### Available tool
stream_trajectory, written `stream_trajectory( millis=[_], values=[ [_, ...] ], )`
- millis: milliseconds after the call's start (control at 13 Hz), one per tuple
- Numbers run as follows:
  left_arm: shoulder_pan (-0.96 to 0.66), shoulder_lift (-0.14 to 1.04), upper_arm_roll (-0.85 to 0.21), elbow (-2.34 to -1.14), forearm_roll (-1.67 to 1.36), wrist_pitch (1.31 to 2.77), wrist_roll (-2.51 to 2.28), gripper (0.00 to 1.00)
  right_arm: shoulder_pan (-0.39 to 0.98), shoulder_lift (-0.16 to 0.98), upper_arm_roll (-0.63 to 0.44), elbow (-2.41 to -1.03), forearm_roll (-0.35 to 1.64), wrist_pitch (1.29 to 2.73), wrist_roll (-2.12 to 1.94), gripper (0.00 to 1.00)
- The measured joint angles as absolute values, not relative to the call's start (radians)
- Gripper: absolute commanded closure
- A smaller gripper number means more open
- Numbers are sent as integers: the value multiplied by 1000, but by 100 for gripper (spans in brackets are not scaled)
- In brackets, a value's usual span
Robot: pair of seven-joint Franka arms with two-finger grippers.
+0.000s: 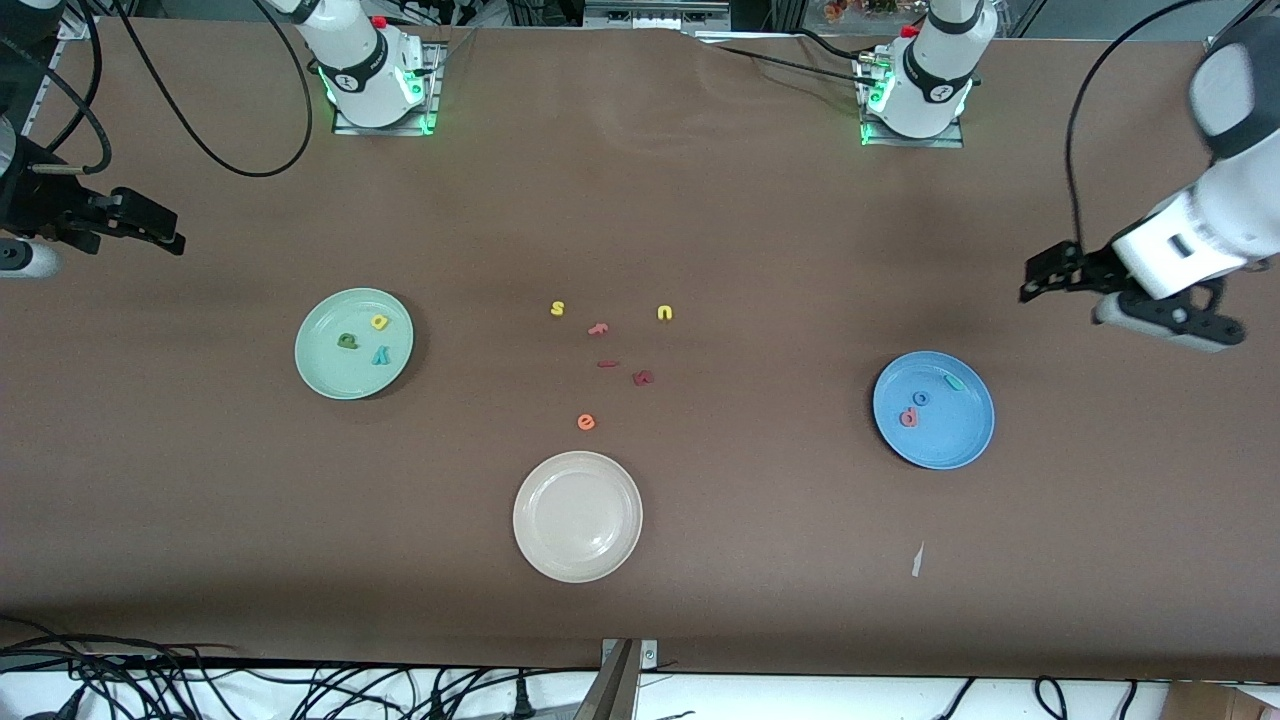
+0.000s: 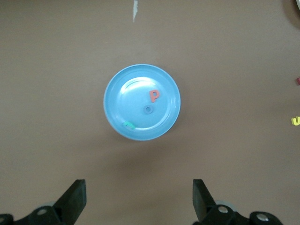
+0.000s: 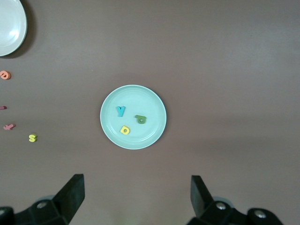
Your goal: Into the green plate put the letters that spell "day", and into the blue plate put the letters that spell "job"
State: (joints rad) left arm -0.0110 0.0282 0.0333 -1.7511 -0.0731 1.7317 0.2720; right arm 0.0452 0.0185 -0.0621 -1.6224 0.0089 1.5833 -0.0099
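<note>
My left gripper (image 1: 1032,282) hangs spread over bare table at my left arm's end; right gripper (image 1: 172,238) likewise at the other end. 3 letters lie in the green plate (image 1: 322,375) — d (image 1: 347,341), a (image 1: 379,322), y (image 1: 381,354). The blue plate (image 1: 950,445) holds j (image 1: 954,381), o (image 1: 921,398), b (image 1: 908,417). 6 loose letters (image 1: 610,350) lie between the plates — the white plate (image 1: 577,560) nearer the camera.

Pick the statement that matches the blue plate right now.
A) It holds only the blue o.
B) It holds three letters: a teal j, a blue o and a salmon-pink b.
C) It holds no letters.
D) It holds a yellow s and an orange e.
B: the blue plate holds the teal j, the blue o and the salmon-pink b, all three lying apart from one another.
</note>
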Motion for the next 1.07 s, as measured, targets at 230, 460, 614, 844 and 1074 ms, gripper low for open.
stream_trajectory(
  millis=[230,460,614,844,1074],
  values=[
    [-10,10,1,-1618,-1,1551,195,0,45,18,-62,-1622,9,1584,-10,0],
    [-10,-10,-42,-1598,32,1509,97,0,45,18,-62,-1622,9,1584,-10,0],
    [-10,-10,-61,-1598,34,1509,50,0,45,18,-62,-1622,9,1584,-10,0],
    [-15,-10,-72,-1596,34,1509,-42,0,44,18,-62,-1622,9,1584,-10,0],
    [-27,-3,-72,-1595,34,1509,-74,0,44,18,-62,-1622,9,1584,-10,0]
  ],
)
